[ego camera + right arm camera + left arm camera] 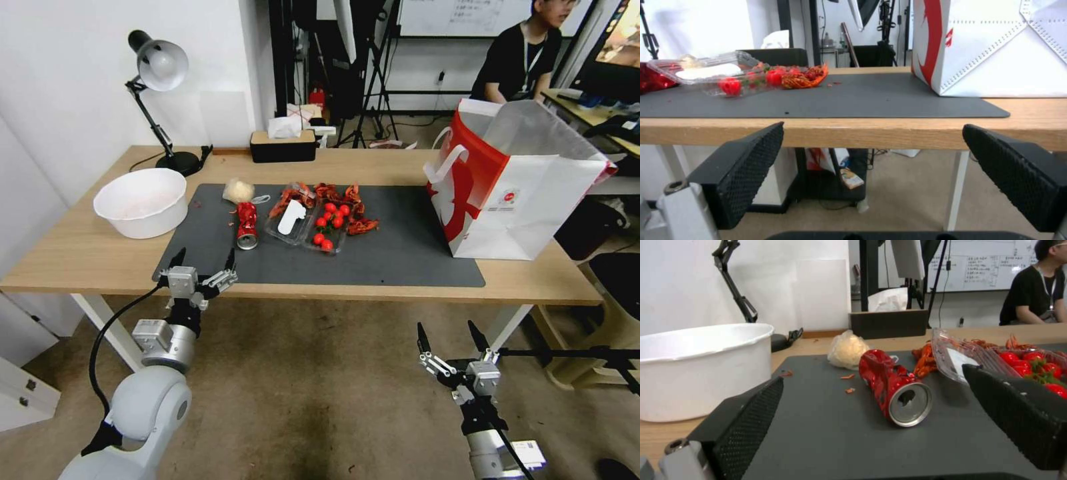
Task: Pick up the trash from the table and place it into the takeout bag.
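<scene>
On my left I have the left gripper (203, 261) spread wide and holding nothing, poised at the near edge of the table (80, 253), right at the front border of the grey mat (400, 260). Straight ahead of it lies the crushed red can (247, 225) on its side, long axis pointing roughly toward the gripper, open end nearest, as the left wrist view shows (893, 391). Further right, the right gripper (453, 337) hangs open too, below the table edge, well apart from the can. The takeout bag (527, 193) stands upright at the right end. I judge the left arm 1st choice.
</scene>
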### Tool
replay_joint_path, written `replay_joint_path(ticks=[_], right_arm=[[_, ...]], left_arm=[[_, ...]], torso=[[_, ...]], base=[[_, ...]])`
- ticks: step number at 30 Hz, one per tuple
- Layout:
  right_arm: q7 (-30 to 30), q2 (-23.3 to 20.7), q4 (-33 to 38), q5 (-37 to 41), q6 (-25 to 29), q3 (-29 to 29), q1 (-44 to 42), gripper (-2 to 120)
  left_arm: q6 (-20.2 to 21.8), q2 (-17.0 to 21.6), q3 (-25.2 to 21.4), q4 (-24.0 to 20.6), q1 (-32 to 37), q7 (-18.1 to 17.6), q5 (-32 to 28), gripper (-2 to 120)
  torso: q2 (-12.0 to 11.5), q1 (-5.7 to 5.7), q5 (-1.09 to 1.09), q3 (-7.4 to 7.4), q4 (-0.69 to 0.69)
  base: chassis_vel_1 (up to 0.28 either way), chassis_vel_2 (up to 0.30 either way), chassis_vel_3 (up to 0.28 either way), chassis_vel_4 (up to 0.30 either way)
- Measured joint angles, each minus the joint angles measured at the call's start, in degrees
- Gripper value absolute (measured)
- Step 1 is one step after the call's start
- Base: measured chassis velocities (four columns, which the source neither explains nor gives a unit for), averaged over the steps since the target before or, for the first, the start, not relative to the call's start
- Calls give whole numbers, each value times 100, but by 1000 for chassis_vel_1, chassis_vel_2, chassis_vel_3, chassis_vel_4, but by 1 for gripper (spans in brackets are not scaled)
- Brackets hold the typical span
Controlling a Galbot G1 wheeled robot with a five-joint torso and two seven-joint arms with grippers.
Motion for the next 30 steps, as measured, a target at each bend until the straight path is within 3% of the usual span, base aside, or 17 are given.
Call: replay_joint_path(ticks=[14, 24, 30], right_arm=[[-2, 72, 77, -40, -22, -27, 20, 100], [10, 67, 102, -52, -57, 9, 11, 100], [16, 70, 93, -61, -57, 68, -33, 100]], left_arm=[[105, -25, 221, 285, -419, -29, -44, 100], [514, 34, 912, 1057, -1619, -529, -453, 100], [728, -5, 1115, 1252, -1921, -698, -597, 100]], torso=[[-1, 0, 0, 0, 0], [-1, 0, 0, 0, -1], [-1, 0, 0, 0, -1]], base=[[0, 0, 0, 0], [0, 0, 0, 0], [0, 0, 0, 0]])
